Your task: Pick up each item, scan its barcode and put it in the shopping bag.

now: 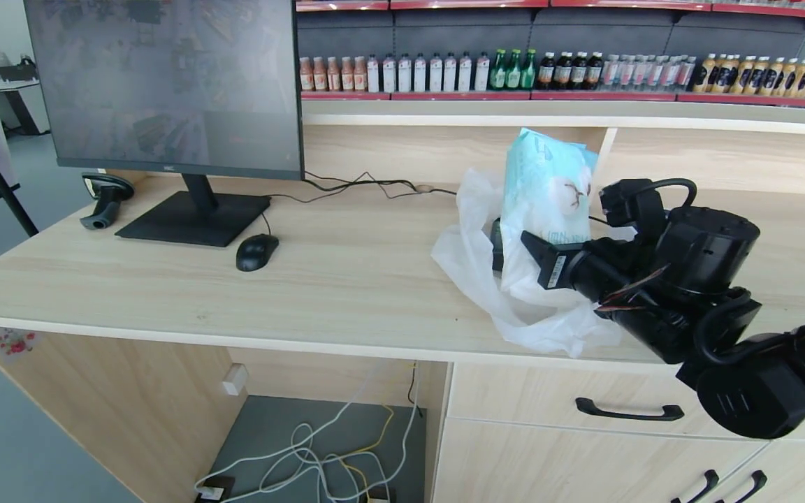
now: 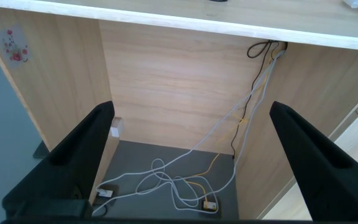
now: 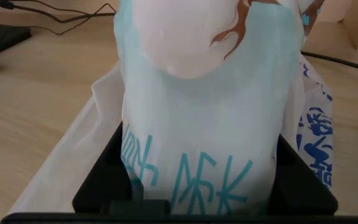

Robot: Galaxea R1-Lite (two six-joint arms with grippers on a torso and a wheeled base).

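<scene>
A tall soft pack (image 1: pixel 549 181), teal and white, stands upright on the right part of the wooden counter (image 1: pixel 346 272). The white plastic shopping bag (image 1: pixel 472 258) is crumpled around its lower part. My right gripper (image 1: pixel 518 248) is shut on the pack's lower half, one finger on each side. In the right wrist view the pack (image 3: pixel 204 106) sits between the black fingers (image 3: pixel 104 180), with bag plastic (image 3: pixel 61 168) on both sides. My left gripper (image 2: pixel 191 155) is open in front of the counter's edge, holding nothing.
A monitor (image 1: pixel 165 84) on its stand, a black mouse (image 1: pixel 256 251) and a handheld barcode scanner (image 1: pixel 104 199) occupy the counter's left half. Cables (image 1: pixel 367 185) run along the back. Bottle shelves (image 1: pixel 556 70) stand behind. Loose cables (image 2: pixel 185 180) lie on the floor under the counter.
</scene>
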